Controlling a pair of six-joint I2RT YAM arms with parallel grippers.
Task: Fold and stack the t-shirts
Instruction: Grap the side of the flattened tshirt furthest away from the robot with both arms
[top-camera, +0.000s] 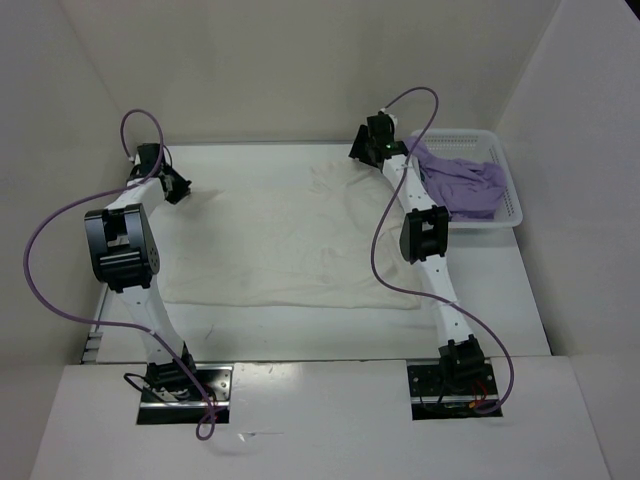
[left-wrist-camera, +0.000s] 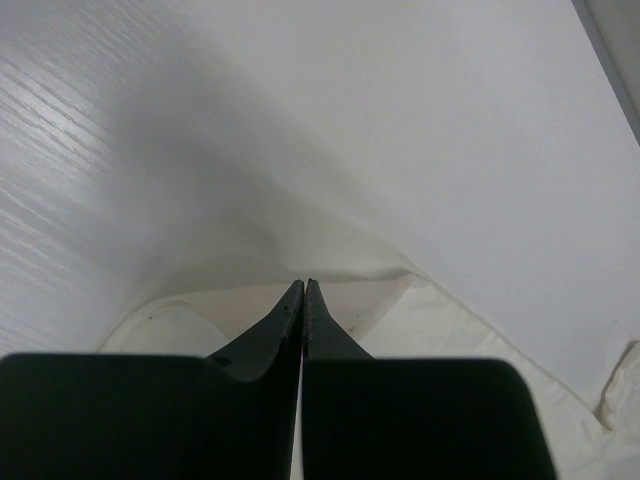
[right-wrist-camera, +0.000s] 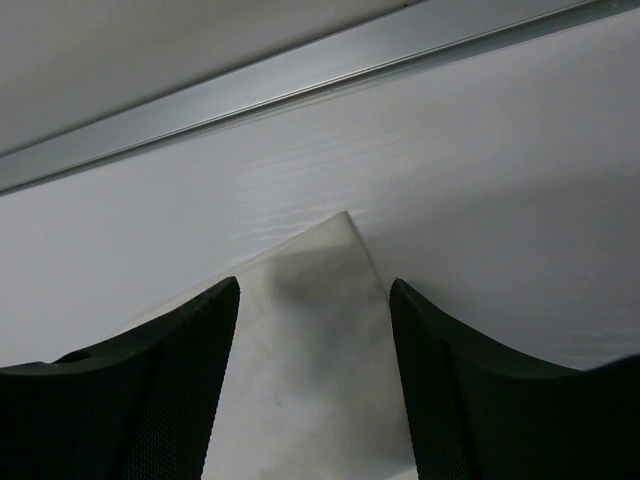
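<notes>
A white t-shirt (top-camera: 290, 240) lies spread flat across the middle of the table. My left gripper (top-camera: 178, 187) is at its far left corner. In the left wrist view the jaws (left-wrist-camera: 303, 284) are pressed together, with the cream cloth edge (left-wrist-camera: 370, 285) pinched and raised at their tips. My right gripper (top-camera: 372, 142) is at the shirt's far right corner and stands open. In the right wrist view its fingers (right-wrist-camera: 315, 295) straddle the pointed cloth corner (right-wrist-camera: 320, 330), which lies flat on the table. A light purple t-shirt (top-camera: 462, 185) sits crumpled in the basket.
A white perforated basket (top-camera: 512, 205) stands at the far right against the side wall. White walls enclose the table at the back and on both sides. A metal strip (right-wrist-camera: 300, 75) runs along the foot of the back wall just beyond the right gripper.
</notes>
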